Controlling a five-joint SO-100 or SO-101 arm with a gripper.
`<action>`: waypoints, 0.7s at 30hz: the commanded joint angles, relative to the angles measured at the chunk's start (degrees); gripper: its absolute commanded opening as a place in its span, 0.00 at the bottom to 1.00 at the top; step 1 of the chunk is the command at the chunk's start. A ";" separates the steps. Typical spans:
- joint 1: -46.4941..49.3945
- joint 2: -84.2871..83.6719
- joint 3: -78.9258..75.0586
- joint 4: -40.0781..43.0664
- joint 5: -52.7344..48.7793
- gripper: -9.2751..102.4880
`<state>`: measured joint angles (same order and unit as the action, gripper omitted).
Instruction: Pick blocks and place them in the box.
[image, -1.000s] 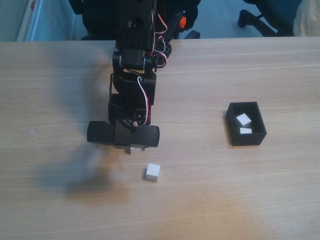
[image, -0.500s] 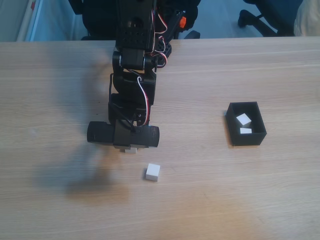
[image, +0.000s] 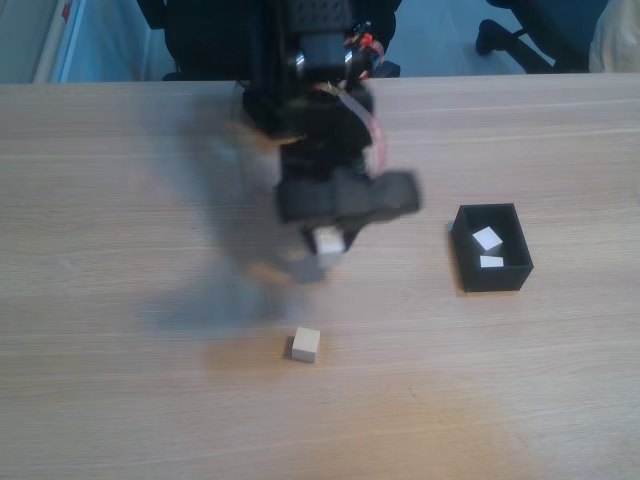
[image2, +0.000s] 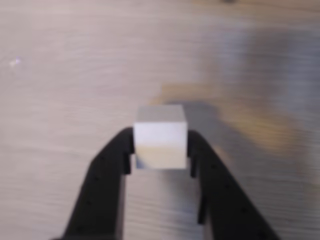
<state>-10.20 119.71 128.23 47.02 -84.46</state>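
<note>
1. A white block (image2: 160, 137) sits clamped between the two black fingers (image2: 112, 165) of the gripper (image2: 160, 160) in the wrist view, one finger pressed on each side face, with the block's top face clear above the fingertips.
2. In the fixed view the same held block (image: 329, 241) hangs below the blurred black arm (image: 320, 130), raised off the table and casting a soft shadow to its left.
3. The gripper (image: 329, 245) is closed on that block; its body shows as a dark smear across the middle of the fixed view.
4. A second white block (image: 306, 344) lies loose on the table, nearer the camera than the held one and slightly to its left, well apart from it.
5. The black box (image: 517, 268) stands open-topped on the table to the right of the gripper, clearly separated from it.
6. Two more white blocks lie inside the box: one (image: 487, 238) tilted toward the far end, the other (image: 491, 262) just nearer the camera, beside it.
7. The wooden table (image: 120, 400) runs across the whole fixed view, pale with a lengthwise grain.
8. Beyond the table's far edge, at top right, a black chair base (image: 520, 35) stands on a bluish floor.
</note>
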 joint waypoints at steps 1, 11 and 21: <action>-8.09 7.47 -0.62 4.04 3.78 0.08; -25.05 6.59 -8.44 6.77 13.18 0.08; -30.23 -8.35 -23.38 7.21 16.00 0.08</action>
<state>-39.90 113.29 110.83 54.40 -68.91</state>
